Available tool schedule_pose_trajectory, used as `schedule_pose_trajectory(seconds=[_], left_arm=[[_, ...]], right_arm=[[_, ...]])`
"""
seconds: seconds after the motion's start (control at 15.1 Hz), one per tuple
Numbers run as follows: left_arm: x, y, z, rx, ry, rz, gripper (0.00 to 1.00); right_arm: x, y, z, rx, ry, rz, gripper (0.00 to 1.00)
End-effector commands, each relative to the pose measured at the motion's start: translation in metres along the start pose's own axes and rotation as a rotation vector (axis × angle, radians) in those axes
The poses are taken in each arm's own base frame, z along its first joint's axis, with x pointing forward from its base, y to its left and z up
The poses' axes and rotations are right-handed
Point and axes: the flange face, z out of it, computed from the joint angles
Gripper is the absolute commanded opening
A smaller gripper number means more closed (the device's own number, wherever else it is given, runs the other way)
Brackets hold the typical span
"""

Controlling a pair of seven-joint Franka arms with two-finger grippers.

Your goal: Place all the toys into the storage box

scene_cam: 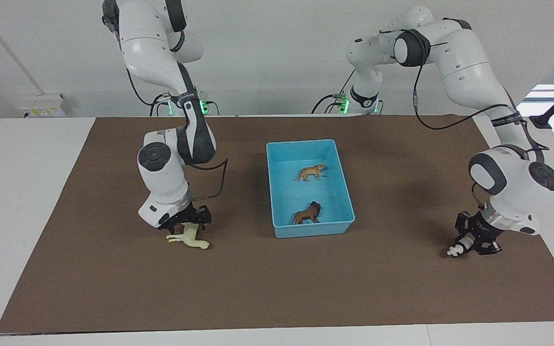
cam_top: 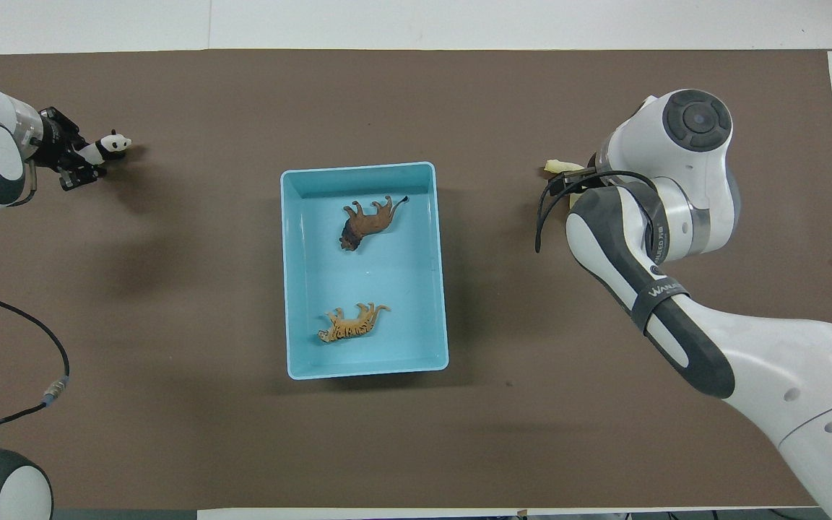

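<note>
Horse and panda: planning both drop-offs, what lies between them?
The storage box, holding big cat and lion, sits between horse and panda, per both views.

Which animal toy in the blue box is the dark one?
The lion. It is dark brown, and of the two toys in the storage box it lies farther from the robots; the spotted big cat is orange-tan.

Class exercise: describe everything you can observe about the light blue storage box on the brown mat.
The storage box is a light blue rectangular bin, apparently smooth plastic, with low walls, rounded corners and a thin rim, open at the top. It sits flat on the brown mat midway between the two arms. Inside lie two figurines on their sides: the orange-tan big cat nearer the robots, the dark brown lion farther. Neither pincer is at it.
</note>
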Motion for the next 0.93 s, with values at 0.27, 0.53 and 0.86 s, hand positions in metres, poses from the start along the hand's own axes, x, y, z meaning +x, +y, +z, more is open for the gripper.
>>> schedule_pose_trajectory(seconds=[0.27,0.53,0.86], left_arm=[[-0.119,-0.054,-0.148,0.032,-0.109,0.154,0.0],[-0.247,-0.132,-0.177,0.085,-0.152,0.311,0.0],[-0.326,-0.248,-0.123,0.085,-0.155,0.495,0.02]], right_arm=[[-0.02,0.005,0.007,-0.002,0.01,-0.021,0.0],[-0.018,0.005,0.003,-0.002,0.01,-0.015,0.0],[-0.006,0.004,-0.018,0.0,0.007,0.037,0.0]])
